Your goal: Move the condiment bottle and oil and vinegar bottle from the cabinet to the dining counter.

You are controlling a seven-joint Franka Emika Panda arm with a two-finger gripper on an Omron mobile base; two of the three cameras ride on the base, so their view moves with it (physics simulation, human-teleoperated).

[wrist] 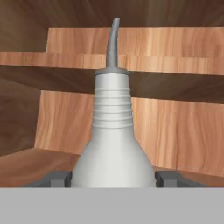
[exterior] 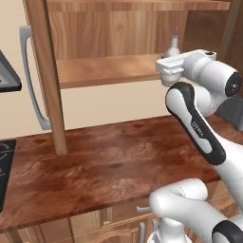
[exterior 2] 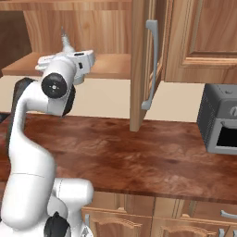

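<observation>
Oil and vinegar bottle [wrist: 112,144] is held upright between the gripper's [wrist: 113,178] fingertips [wrist: 57,178], one tip hard against each side of its round body, so the claw looks clamped on it. It is held in the air just in front of the cabinet's [exterior: 102,71] shelf, spout up. Its base shows below the gripper; the wrist covers most of it from behind.

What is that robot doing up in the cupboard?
The white robot arm is reaching into the open wooden cabinet. Its gripper is at the pale grey oil and vinegar bottle, which is held upright just in front of the cabinet's shelf. The jaws sit on either side of the bottle's round body, right up against it. The bottle has already left the shelf. Below the cabinet is a reddish-brown wood counter, and a dark toaster oven sits on it off to one side.
</observation>
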